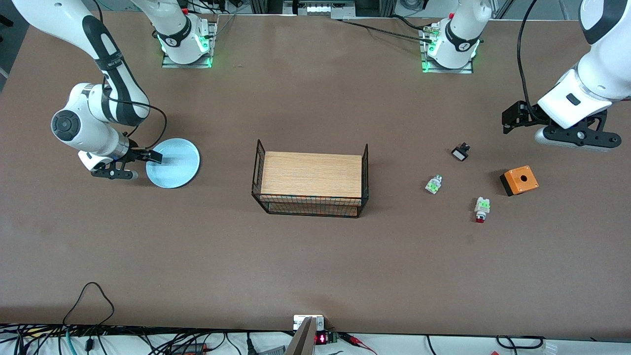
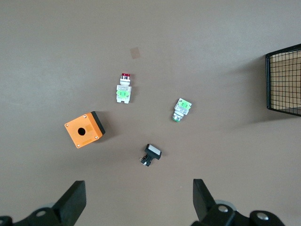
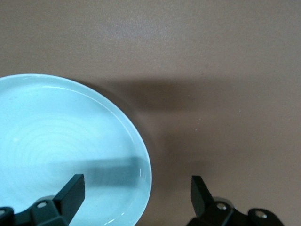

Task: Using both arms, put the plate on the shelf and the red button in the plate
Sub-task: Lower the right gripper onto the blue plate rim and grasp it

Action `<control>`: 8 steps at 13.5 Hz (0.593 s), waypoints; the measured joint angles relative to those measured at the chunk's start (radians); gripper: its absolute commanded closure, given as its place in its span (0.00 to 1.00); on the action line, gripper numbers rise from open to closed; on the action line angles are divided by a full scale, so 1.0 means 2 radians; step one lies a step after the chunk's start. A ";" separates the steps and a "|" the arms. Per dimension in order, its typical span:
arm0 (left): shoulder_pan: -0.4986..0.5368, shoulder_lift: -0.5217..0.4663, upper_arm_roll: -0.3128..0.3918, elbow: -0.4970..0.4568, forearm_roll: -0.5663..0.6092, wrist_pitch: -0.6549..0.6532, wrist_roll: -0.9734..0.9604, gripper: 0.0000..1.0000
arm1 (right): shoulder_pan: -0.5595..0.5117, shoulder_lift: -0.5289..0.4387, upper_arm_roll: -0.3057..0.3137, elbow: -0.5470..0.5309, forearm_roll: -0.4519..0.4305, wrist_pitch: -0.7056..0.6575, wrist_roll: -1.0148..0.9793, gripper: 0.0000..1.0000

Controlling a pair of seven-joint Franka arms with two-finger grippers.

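The pale blue plate [image 1: 173, 162] lies on the table toward the right arm's end. My right gripper [image 1: 136, 165] is low at the plate's edge, open, with one finger over the plate and the other outside it; the rim [image 3: 141, 155] runs between the fingers. The red button [image 1: 481, 209], with a whitish body, a green block and a red cap, lies on the table toward the left arm's end. It also shows in the left wrist view [image 2: 123, 88]. My left gripper [image 1: 567, 132] hangs open and empty above the table near the small parts [image 2: 138, 200].
A wire basket [image 1: 257, 170] holding a wooden board stands mid-table; its corner shows in the left wrist view [image 2: 282, 80]. Near the red button lie an orange box with a hole [image 1: 519, 180], a green-and-white part [image 1: 434, 184] and a black-and-white part [image 1: 460, 152].
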 measured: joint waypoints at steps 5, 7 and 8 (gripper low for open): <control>0.000 0.000 0.000 0.000 0.000 -0.001 0.000 0.00 | -0.004 0.013 -0.001 0.000 0.000 0.013 -0.015 0.23; 0.000 0.000 0.000 0.000 0.000 -0.001 0.000 0.00 | -0.004 0.017 0.000 0.000 0.000 0.015 -0.024 0.44; 0.000 0.000 0.000 0.000 0.000 -0.001 0.000 0.00 | -0.004 0.018 0.000 0.000 0.000 0.016 -0.031 0.58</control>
